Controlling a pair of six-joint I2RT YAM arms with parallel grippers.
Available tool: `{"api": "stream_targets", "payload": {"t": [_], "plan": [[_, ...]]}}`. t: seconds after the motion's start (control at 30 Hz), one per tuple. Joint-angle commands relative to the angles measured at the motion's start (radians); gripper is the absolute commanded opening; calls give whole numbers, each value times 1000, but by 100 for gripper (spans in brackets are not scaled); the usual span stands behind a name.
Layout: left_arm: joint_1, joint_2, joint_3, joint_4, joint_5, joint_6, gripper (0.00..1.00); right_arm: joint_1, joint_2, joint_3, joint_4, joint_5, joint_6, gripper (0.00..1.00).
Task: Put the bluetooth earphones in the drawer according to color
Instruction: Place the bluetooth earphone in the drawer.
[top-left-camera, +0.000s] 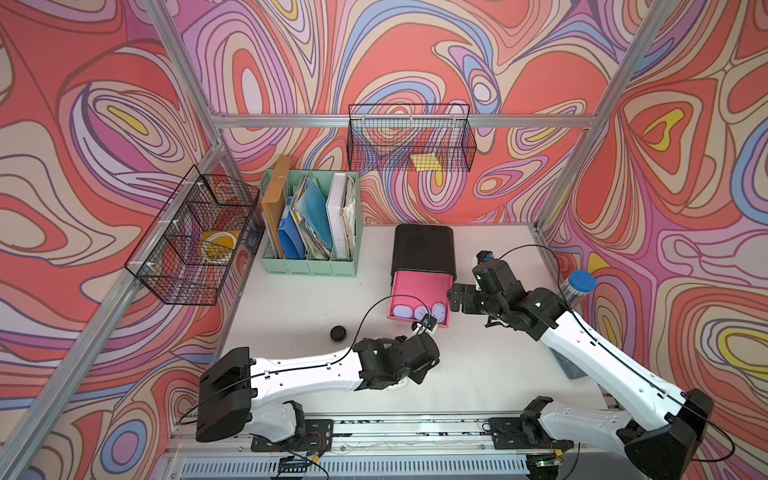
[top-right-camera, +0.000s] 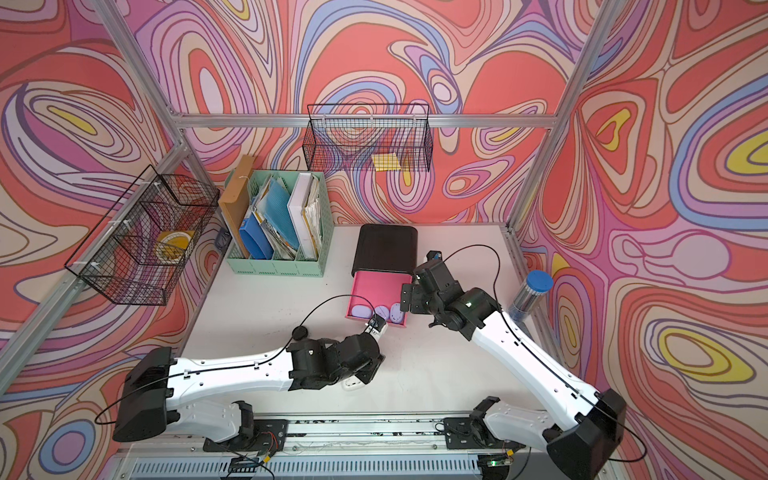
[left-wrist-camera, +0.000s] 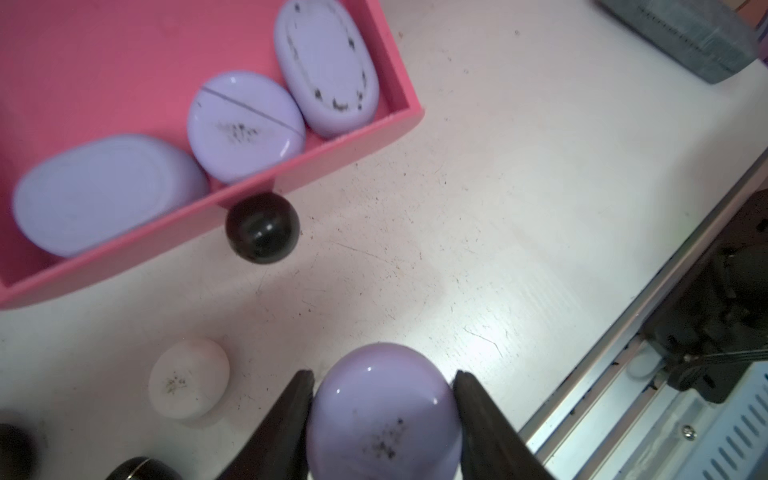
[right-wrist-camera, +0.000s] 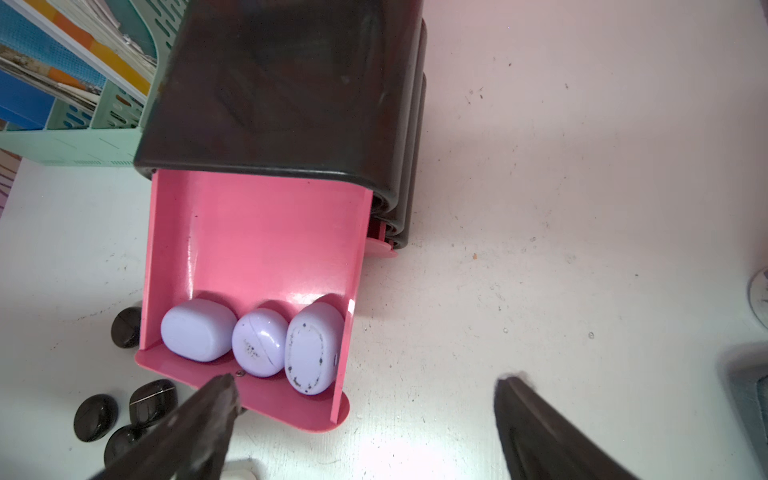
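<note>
The black cabinet (top-left-camera: 422, 249) has its top pink drawer (top-left-camera: 419, 291) pulled out. Three lilac earphone cases (right-wrist-camera: 259, 343) sit side by side against the drawer's front wall. In front of it, a fourth lilac case (left-wrist-camera: 384, 415) is pinched in the left gripper (left-wrist-camera: 382, 380), with a white case (left-wrist-camera: 189, 378) and black cases (right-wrist-camera: 95, 417) lying loose nearby.

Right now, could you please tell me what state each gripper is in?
Left gripper: closed on a purple earphone case.
Right gripper: open, holding nothing.
</note>
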Motion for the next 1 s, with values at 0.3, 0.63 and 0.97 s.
{"api": "stream_targets", "payload": {"t": [0.3,0.63,0.97], "plan": [[244,133,321,-182,157,179,40,-34,-78,-123,15,-65,52,98],[346,323,493,-191,188,208,44,-32,-193,-264,143,-433,-20,97],[375,369,571,-188,188,205,73,-31,-269,-427,277,-721,32,91]]}}
